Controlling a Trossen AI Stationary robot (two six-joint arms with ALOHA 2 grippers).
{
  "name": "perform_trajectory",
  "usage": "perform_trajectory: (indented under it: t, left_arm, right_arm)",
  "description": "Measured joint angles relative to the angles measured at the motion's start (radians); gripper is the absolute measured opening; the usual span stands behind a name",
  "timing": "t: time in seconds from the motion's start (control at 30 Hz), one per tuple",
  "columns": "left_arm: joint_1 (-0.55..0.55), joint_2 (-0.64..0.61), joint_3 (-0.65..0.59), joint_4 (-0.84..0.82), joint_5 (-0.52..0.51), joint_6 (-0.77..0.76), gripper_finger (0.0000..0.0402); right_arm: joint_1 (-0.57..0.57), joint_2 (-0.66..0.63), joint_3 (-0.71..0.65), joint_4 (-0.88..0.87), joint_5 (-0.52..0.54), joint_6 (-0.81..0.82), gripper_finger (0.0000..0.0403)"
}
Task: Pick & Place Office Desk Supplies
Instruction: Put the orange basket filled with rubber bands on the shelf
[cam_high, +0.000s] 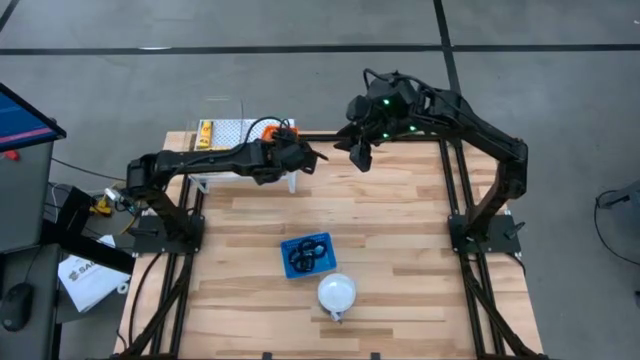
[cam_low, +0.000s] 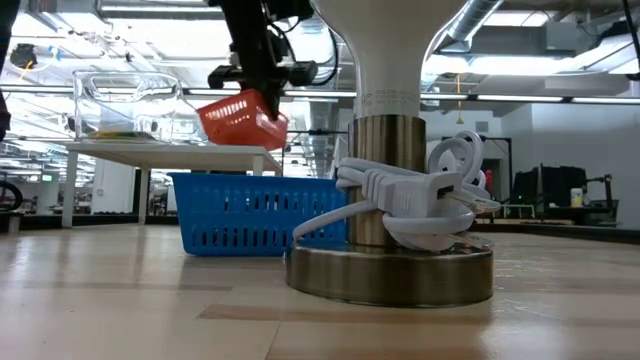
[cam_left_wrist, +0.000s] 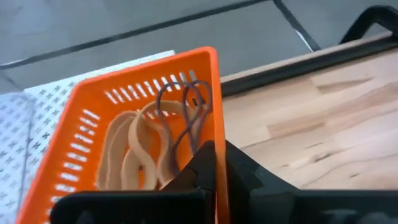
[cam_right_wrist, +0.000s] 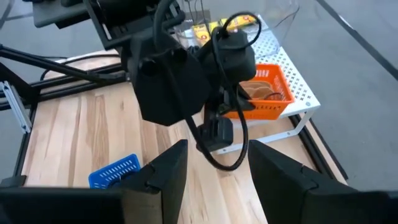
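The left gripper (cam_left_wrist: 214, 165) is pinched tight on the rim of the orange basket (cam_left_wrist: 81, 140) with tan rubber bands (cam_left_wrist: 134, 149) inside, just above the white shelf (cam_right_wrist: 292, 78), while the right gripper (cam_right_wrist: 211, 168) hangs near, partly open, holding nothing.

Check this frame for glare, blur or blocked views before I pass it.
Low view: ceiling lights glare behind, and the lamp base with its coiled white cable blocks much of the table; the orange basket hangs tilted in the left gripper. Left wrist view: sharp on the rubber bands. Right wrist view: right gripper fingers large and soft up close. High view: even light.
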Motion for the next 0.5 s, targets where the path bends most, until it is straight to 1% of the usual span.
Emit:
perform_trajectory:
  t: [0.13, 0.27, 0.37, 0.5]
  left_arm:
    - [0.010, -0.006, 0.000, -0.002, -0.009, -0.034, 0.0003]
    - [0.032, -0.016, 0.000, -0.002, -0.012, -0.035, 0.0008]
    - [0.047, -0.015, 0.000, -0.013, -0.008, -0.035, 0.0004]
    - [0.060, -0.015, 0.000, -0.023, 0.024, -0.036, 0.0004]
  right_arm:
    - [0.000, -0.009, 0.000, -0.001, 0.004, 0.000, 0.0166]
    - [0.000, -0.010, 0.000, 0.002, 0.004, -0.002, 0.0166]
    - [0.000, -0.010, 0.000, 0.002, 0.003, -0.005, 0.0166]
    - [0.006, -0.010, 0.000, 0.002, 0.004, -0.007, 0.0166]
